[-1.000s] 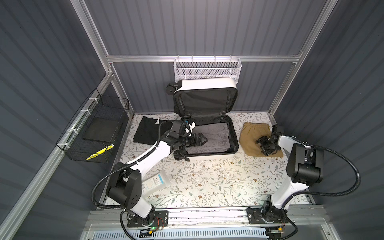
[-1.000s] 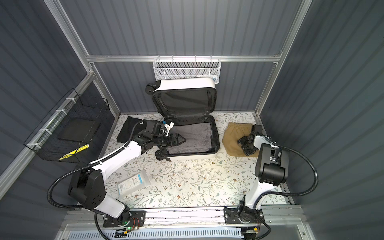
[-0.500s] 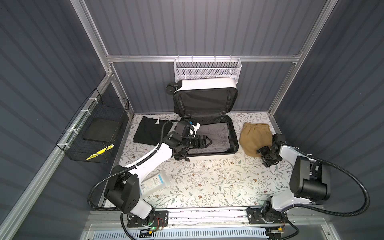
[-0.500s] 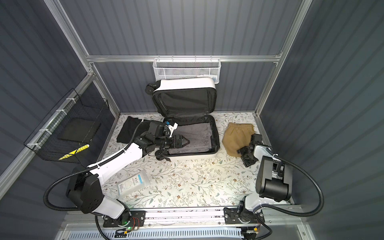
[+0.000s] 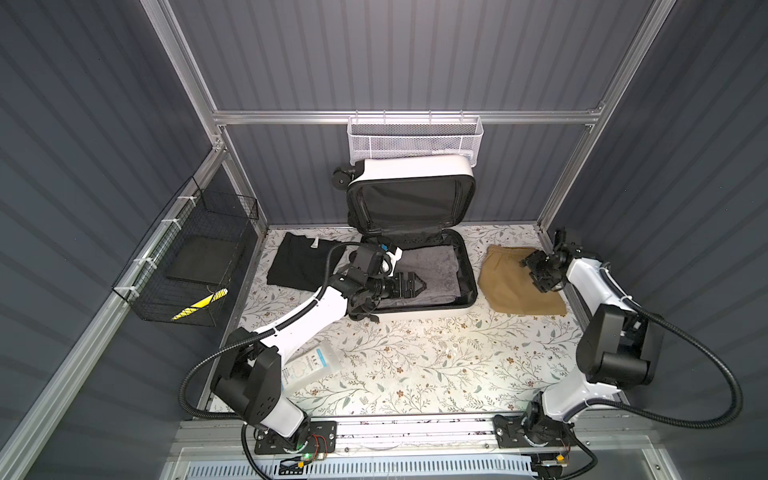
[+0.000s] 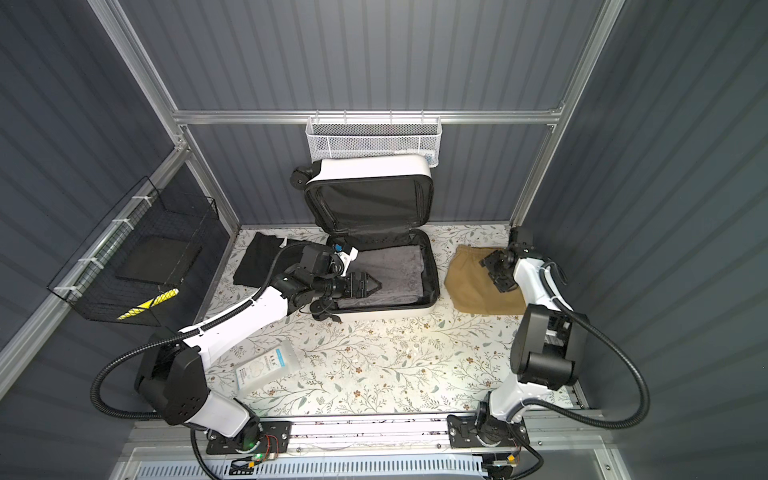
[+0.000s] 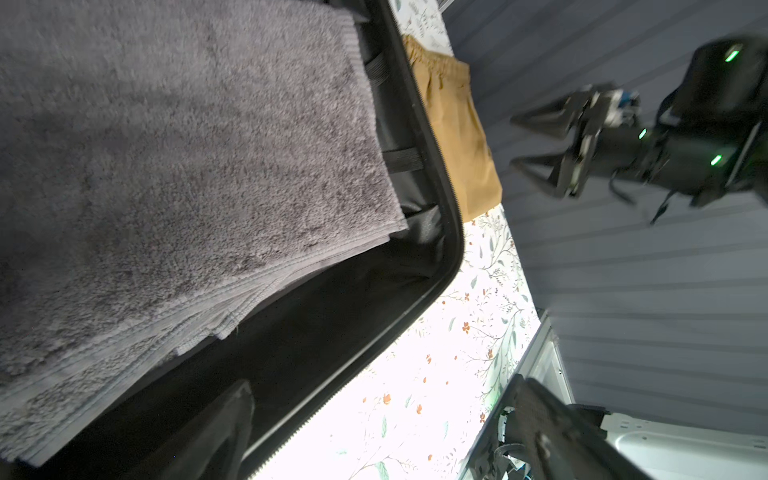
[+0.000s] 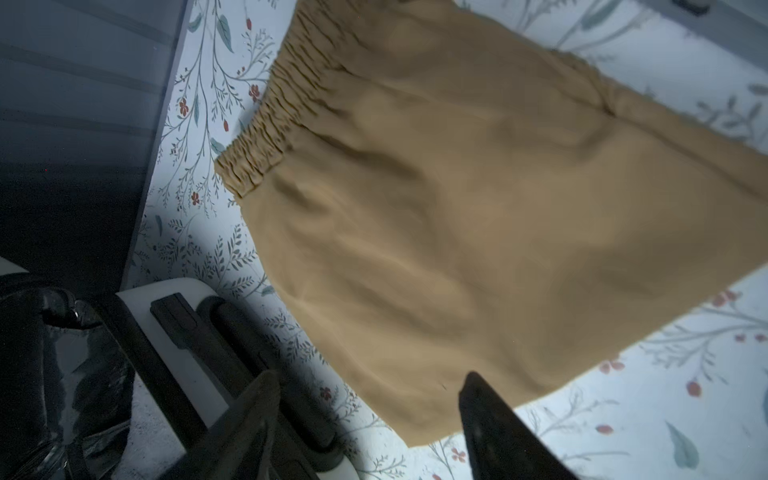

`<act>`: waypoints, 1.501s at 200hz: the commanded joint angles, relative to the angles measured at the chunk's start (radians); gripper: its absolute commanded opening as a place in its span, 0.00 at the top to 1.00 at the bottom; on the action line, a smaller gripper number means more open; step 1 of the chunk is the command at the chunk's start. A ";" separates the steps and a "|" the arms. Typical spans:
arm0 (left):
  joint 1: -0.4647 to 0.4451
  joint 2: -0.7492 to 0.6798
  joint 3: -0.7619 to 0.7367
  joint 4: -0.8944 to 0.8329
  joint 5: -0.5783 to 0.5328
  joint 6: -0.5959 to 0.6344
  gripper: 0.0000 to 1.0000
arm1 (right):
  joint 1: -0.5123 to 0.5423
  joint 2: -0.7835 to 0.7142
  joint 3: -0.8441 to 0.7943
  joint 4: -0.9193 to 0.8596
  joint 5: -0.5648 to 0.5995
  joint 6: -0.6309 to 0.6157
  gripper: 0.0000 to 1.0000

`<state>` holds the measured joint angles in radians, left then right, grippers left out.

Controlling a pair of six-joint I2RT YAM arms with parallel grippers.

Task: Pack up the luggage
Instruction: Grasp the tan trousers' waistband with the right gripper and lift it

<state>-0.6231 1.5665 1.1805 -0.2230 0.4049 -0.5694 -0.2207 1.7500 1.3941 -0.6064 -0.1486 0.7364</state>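
Both top views: luggage [image 5: 415, 166] open, grey towel [image 5: 432, 270] inside.
Left pincer [image 5: 422, 284] open over towel; right pincer [image 5: 534, 274] open above tan shorts [image 5: 507, 286].

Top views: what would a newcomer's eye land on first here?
The white luggage stands open at the back centre, lid upright, a grey towel lying in its lower half. The left gripper hangs open over that towel. To the case's right, the right gripper hangs open over tan shorts on the floral table.
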 commanded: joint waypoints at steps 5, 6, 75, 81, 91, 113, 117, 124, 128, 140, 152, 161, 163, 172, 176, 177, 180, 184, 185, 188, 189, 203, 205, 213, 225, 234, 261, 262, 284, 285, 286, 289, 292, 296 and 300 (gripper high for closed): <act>-0.004 0.032 0.057 -0.010 0.018 0.018 0.00 | 0.015 0.138 0.134 -0.145 0.069 -0.048 0.30; -0.004 0.032 0.058 -0.011 0.018 0.019 0.00 | 0.015 0.144 0.139 -0.147 0.069 -0.048 0.30; -0.004 0.045 0.106 -0.016 -0.017 0.040 0.00 | 0.060 0.412 0.367 -0.245 0.087 -0.021 0.30; -0.004 0.043 0.107 -0.015 -0.022 0.041 0.00 | 0.063 0.423 0.367 -0.251 0.090 -0.015 0.31; -0.004 0.041 0.108 -0.015 -0.027 0.040 0.00 | 0.067 0.437 0.364 -0.262 0.093 -0.008 0.31; -0.004 0.037 0.108 -0.006 -0.027 0.031 0.00 | 0.069 0.448 0.332 -0.276 0.084 0.001 0.31; -0.004 0.037 0.109 -0.004 -0.027 0.028 0.00 | 0.069 0.448 0.323 -0.277 0.083 0.001 0.31; -0.004 0.033 0.108 -0.001 -0.026 0.026 0.00 | 0.070 0.444 0.308 -0.283 0.085 0.003 0.31; -0.004 0.031 0.107 0.001 -0.025 0.024 0.00 | 0.070 0.441 0.299 -0.283 0.088 0.003 0.31; -0.004 0.022 0.105 -0.001 -0.029 0.020 0.00 | 0.070 0.425 0.265 -0.284 0.090 0.002 0.30; -0.004 0.010 0.100 -0.008 -0.045 0.017 0.00 | 0.070 0.405 0.227 -0.286 0.099 0.004 0.30; -0.004 -0.002 0.092 -0.012 -0.058 0.019 0.00 | 0.069 0.388 0.196 -0.287 0.107 0.002 0.30; -0.004 -0.004 0.091 -0.012 -0.058 0.020 0.00 | 0.069 0.384 0.189 -0.288 0.108 0.002 0.30; -0.004 -0.014 0.083 -0.012 -0.062 0.019 0.00 | 0.069 0.365 0.158 -0.287 0.114 0.001 0.30; -0.004 -0.019 0.079 -0.012 -0.063 0.018 0.00 | 0.070 0.358 0.144 -0.285 0.116 0.001 0.30; -0.004 -0.020 0.078 -0.012 -0.063 0.018 0.00 | 0.069 0.356 0.141 -0.285 0.116 0.001 0.30; -0.003 -0.023 0.078 -0.012 -0.061 0.016 0.00 | 0.068 0.350 0.130 -0.283 0.116 0.001 0.30; -0.004 -0.026 0.075 -0.013 -0.060 0.016 0.00 | 0.069 0.343 0.114 -0.281 0.116 -0.001 0.30; -0.004 -0.028 0.074 -0.013 -0.060 0.016 0.00 | 0.068 0.341 0.111 -0.280 0.117 -0.001 0.30; -0.004 -0.031 0.072 -0.013 -0.058 0.015 0.00 | 0.068 0.336 0.100 -0.279 0.117 -0.003 0.30; -0.004 -0.033 0.072 -0.013 -0.058 0.015 0.00 | 0.067 0.334 0.097 -0.278 0.117 -0.003 0.30; -0.004 -0.049 0.064 -0.015 -0.054 0.012 0.00 | 0.065 0.320 0.058 -0.280 0.113 -0.009 0.30; -0.004 -0.052 0.061 -0.015 -0.054 0.011 0.00 | 0.066 0.319 0.053 -0.281 0.112 -0.009 0.30; -0.004 -0.065 0.054 -0.014 -0.053 0.011 0.00 | 0.067 0.313 0.036 -0.287 0.109 -0.012 0.30; -0.004 -0.086 0.041 -0.015 -0.058 0.009 0.00 | 0.066 0.296 0.001 -0.288 0.099 -0.012 0.30; -0.004 -0.102 0.033 -0.016 -0.057 0.006 0.00 | 0.066 0.279 -0.029 -0.284 0.097 -0.010 0.30; -0.004 -0.144 0.017 -0.033 -0.045 0.002 0.00 | 0.066 0.206 -0.130 -0.268 0.103 -0.002 0.30; -0.004 -0.145 0.016 -0.033 -0.045 0.002 0.00 | 0.066 0.201 -0.137 -0.268 0.104 -0.003 0.30; -0.004 -0.186 -0.006 -0.036 -0.038 -0.010 0.00 | 0.074 0.138 -0.214 -0.260 0.117 -0.002 0.30; -0.004 -0.187 -0.007 -0.036 -0.038 -0.011 0.00 | 0.075 0.135 -0.216 -0.259 0.118 -0.002 0.30; -0.003 -0.189 -0.009 -0.036 -0.038 -0.012 0.00 | 0.076 0.132 -0.222 -0.259 0.118 -0.002 0.30; -0.004 -0.195 -0.012 -0.035 -0.038 -0.014 0.00 | 0.077 0.123 -0.232 -0.258 0.119 -0.002 0.30; -0.003 -0.200 -0.014 -0.036 -0.039 -0.016 0.00 | 0.077 0.115 -0.243 -0.256 0.119 -0.001 0.30; -0.004 -0.205 -0.019 -0.036 -0.040 -0.020 0.00 | 0.080 0.105 -0.257 -0.253 0.120 0.000 0.30; -0.004 -0.211 -0.021 -0.036 -0.038 -0.022 0.00 | 0.081 0.095 -0.271 -0.251 0.120 0.000 0.30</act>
<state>-0.6231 1.4048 1.1820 -0.2340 0.3557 -0.5667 -0.1486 1.8664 1.2160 -0.8120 -0.0467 0.7250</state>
